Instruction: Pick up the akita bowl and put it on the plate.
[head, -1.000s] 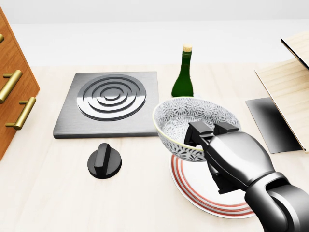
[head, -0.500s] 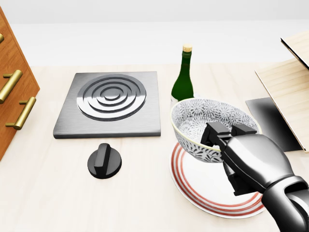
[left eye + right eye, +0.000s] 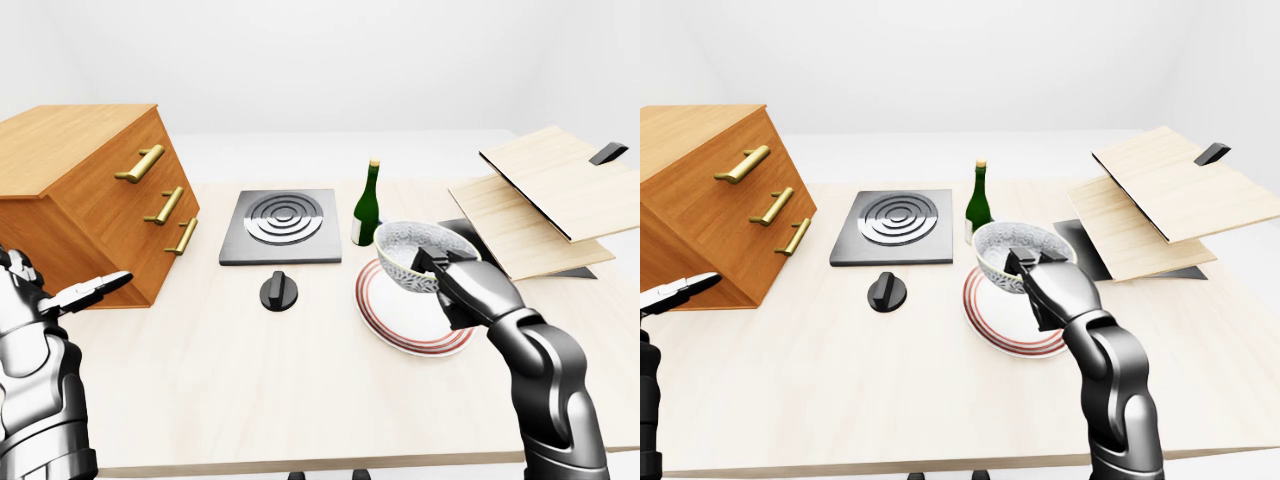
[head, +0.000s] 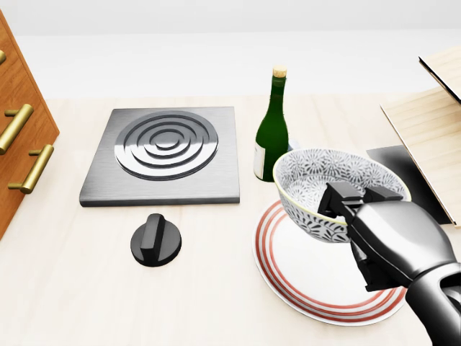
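Currently the right hand (image 4: 392,241), from the head view's lower right, clamps its fingers (image 4: 343,196) on the tilted bowl (image 4: 313,184) over the plate (image 4: 302,292); left hand (image 3: 85,291) hangs open.

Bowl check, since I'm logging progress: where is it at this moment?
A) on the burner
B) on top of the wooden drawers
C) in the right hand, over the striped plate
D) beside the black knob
C: the right hand grips the bowl by its rim over the plate, beside the bottle.
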{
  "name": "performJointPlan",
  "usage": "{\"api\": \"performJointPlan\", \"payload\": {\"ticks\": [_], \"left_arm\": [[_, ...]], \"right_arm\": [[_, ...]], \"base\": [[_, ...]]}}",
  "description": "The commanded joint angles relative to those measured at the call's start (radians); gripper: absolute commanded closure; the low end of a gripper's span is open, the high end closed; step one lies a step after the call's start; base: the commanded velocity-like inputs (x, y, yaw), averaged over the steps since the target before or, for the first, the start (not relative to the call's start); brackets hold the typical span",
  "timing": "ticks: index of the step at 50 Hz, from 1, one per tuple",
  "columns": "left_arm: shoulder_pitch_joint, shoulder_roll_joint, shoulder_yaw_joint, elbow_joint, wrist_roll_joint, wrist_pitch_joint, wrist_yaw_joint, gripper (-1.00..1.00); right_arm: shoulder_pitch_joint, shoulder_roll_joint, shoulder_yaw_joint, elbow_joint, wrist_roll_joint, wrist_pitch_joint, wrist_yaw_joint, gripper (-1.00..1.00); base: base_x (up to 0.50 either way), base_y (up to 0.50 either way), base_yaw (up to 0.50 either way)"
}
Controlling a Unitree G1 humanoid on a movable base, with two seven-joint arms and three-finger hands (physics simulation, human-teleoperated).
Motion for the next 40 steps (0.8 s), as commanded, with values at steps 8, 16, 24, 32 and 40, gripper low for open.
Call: {"api": "performJointPlan", "payload": {"ticks": [8, 16, 24, 32, 40], "left_arm": [[-0.010, 0.006, -0.011, 0.043, -0.003, 0.000, -0.001, -1.00], [-0.005, 0.005, -0.008, 0.015, -0.003, 0.000, 0.003, -1.00], [-0.003, 0.001, -0.001, -0.001, 0.000, 0.000, 0.000, -1.00], [0.002, 0.000, 0.004, -0.013, 0.000, 0.000, -0.002, -1.00], [0.000, 0.003, -0.001, 0.006, -0.004, 0.000, -0.002, -1.00]], "right_arm": [[-0.052, -0.021, -0.011, 0.085, -0.078, 0.000, 0.000, 1.00], [-0.062, -0.031, -0.011, 0.096, -0.092, 0.000, 0.000, 1.00], [-0.058, -0.035, -0.011, 0.103, -0.107, 0.000, 0.000, 1.00], [-0.055, -0.034, -0.009, 0.116, -0.126, 0.000, 0.000, 1.00], [-0.045, -0.035, -0.009, 0.126, -0.142, 0.000, 0.000, 1.00]], "base": [[0.00, 0.00, 0.00], [0.00, 0.00, 0.00], [0.00, 0.00, 0.00], [0.00, 0.00, 0.00], [0.00, 0.00, 0.00]]}}
